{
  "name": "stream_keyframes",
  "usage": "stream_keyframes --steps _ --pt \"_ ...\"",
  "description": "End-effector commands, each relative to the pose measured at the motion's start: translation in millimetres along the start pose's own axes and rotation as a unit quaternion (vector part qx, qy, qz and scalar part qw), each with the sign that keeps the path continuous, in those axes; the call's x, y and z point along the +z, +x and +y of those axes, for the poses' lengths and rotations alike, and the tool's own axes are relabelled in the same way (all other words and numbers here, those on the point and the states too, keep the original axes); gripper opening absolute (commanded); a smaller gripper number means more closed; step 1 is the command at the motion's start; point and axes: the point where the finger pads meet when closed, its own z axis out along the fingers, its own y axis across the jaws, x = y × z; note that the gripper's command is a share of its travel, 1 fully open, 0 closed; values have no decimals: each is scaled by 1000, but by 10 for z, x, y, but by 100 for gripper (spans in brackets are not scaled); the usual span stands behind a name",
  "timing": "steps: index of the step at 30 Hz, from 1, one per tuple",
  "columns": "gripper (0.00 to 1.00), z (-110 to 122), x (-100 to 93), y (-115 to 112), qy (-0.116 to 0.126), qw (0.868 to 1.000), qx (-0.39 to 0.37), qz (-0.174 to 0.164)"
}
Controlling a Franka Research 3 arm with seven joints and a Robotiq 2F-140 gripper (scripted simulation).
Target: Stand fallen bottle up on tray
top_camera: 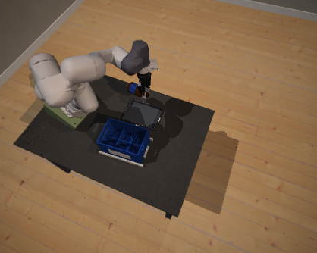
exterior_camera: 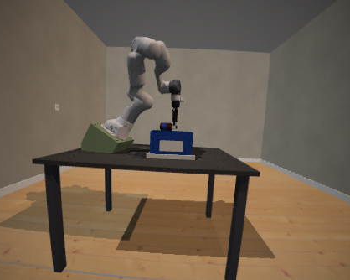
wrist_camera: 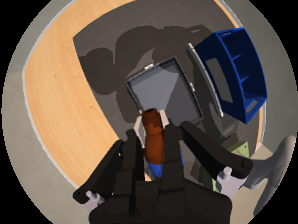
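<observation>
Foremost, one table (top_camera: 172, 182) (exterior_camera: 156, 164) (wrist_camera: 100, 30), dark. Item: crate (top_camera: 120, 148) (exterior_camera: 156, 142) (wrist_camera: 252, 80), blue, divided, toward the long edge opposite the bottle. Item: tray (top_camera: 143, 113) (wrist_camera: 175, 95), shallow, nearer the other long edge. Item: bottle (top_camera: 133, 89) (exterior_camera: 165, 127) (wrist_camera: 154, 145), brown, blue-banded, lying level above that edge, off the tray; probably rigid, smooth, apt to pivot, best held around the body near its balance. Item: gripper (top_camera: 145, 93) (exterior_camera: 175, 126) (wrist_camera: 152, 119), fingers pinching the bottle by its neck end.
</observation>
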Motion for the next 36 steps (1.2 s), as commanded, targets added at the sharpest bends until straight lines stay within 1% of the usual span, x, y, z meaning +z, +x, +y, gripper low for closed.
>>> stream_keyframes --steps 1,23,28,36 --pt "0 -15 -2 -9 2 1000 6 0" --pt "0 -15 -2 -9 2 1000 11 0" --pt "0 -15 -3 -9 2 999 33 0" --pt "0 -15 -3 -9 2 995 95 0"
